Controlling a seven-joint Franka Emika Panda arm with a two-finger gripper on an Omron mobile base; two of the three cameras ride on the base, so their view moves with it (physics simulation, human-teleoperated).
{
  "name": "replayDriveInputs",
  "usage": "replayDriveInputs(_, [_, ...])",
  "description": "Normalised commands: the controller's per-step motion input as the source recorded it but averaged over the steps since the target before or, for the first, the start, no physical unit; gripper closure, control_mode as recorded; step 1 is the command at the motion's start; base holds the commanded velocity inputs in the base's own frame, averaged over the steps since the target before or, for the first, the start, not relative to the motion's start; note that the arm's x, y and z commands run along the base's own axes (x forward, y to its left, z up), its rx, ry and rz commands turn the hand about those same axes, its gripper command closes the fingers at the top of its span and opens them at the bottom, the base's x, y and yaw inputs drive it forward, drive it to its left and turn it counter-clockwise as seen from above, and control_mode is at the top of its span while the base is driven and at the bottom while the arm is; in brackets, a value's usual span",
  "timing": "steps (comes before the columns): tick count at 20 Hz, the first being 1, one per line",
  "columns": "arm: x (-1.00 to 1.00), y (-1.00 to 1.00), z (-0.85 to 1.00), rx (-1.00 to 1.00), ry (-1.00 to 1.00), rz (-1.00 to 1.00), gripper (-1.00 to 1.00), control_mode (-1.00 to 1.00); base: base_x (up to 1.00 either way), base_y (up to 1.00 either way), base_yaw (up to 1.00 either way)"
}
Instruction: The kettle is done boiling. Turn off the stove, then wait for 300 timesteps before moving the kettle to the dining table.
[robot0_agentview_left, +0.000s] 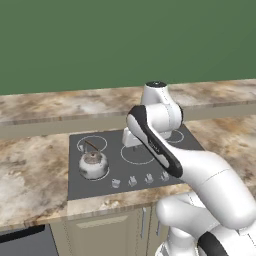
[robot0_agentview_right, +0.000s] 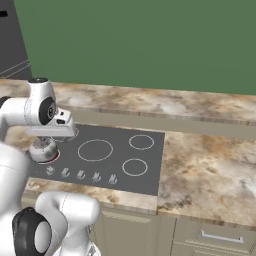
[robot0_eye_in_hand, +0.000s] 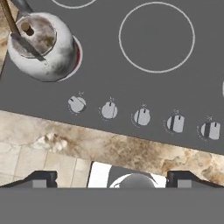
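- The kettle (robot0_eye_in_hand: 40, 46) sits on the stove's (robot0_eye_in_hand: 144, 94) front left burner, up and to the left of the fingers in the hand view; a red glow shows at the burner ring under its right side.
- Its thin dark handle (robot0_eye_in_hand: 13, 27) arches over the lid.
- Five silver knobs (robot0_eye_in_hand: 142, 117) run in a row along the stove's front edge, just above the fingers in the hand view, all clear of the kettle.
- The gripper (robot0_eye_in_hand: 112, 178) hangs above the stove top, its fingers (robot0_eye_in_hand: 40, 178) spread wide apart and holding nothing.
- A large empty burner ring (robot0_eye_in_hand: 156, 37) lies beyond the knobs, leaving open stove surface to the right of the kettle.
- Behind the stove, the counter rises to a raised marble ledge (robot0_agentview_left: 60, 105) before the green wall (robot0_agentview_left: 125, 40).
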Motion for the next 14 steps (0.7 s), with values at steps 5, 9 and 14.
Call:
replayDriveInputs(5, [-0.13, 0.29, -0.26, 0.00, 0.01, 0.07, -1.00, -1.00, 0.00, 0.00, 0.00])
replayDriveInputs(9, [-0.08, 0.33, -0.27, -0.01, 0.01, 0.06, -1.00, -1.00, 0.00, 0.00, 0.00])
replayDriveInputs(14, [-0.01, 0.37, -0.29, -0.02, 0.00, 0.07, -1.00, -1.00, 0.00, 0.00, 0.00])
